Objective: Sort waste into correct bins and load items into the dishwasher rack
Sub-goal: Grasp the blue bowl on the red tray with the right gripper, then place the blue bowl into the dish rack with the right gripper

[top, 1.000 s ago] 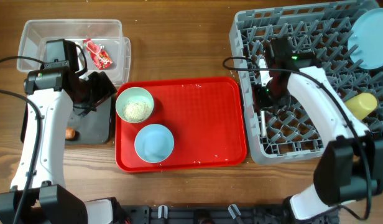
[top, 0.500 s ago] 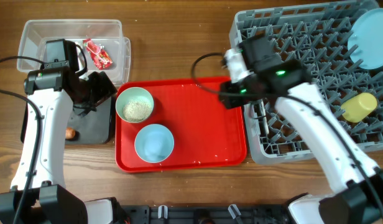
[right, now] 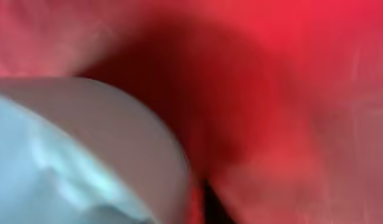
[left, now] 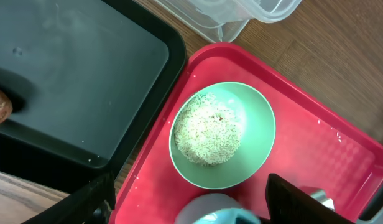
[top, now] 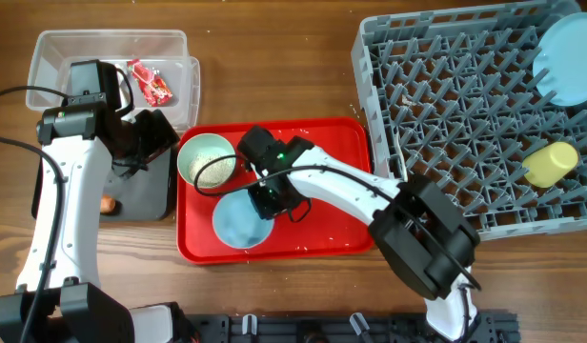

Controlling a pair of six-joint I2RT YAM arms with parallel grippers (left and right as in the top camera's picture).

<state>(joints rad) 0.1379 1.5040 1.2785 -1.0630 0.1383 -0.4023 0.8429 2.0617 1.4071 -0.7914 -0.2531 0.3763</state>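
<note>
Wood-grain tabletop runs under everything. My right gripper [top: 273, 197] sits at the 1 o'clock rim of the light blue bowl [top: 236, 224]. Its wrist view is a blur of pale glossy curve against red, so I cannot tell how the jaws stand. That bowl is smooth and round, on the glossy red tray [top: 332, 200], at 5 o'clock from the pale green bowl [top: 207, 159], which is heaped with grainy white rice crumbs [left: 208, 129]. My left gripper [top: 149, 141] hangs with its jaws spread wide over the matte black tray-bin [top: 146, 195], which holds a brown sausage piece [left: 0, 106]. At 3 o'clock, the grey pegged dishwasher rack [top: 446, 124] holds a light blue plate [top: 568, 59] and a yellow cup [top: 551, 162].
</note>
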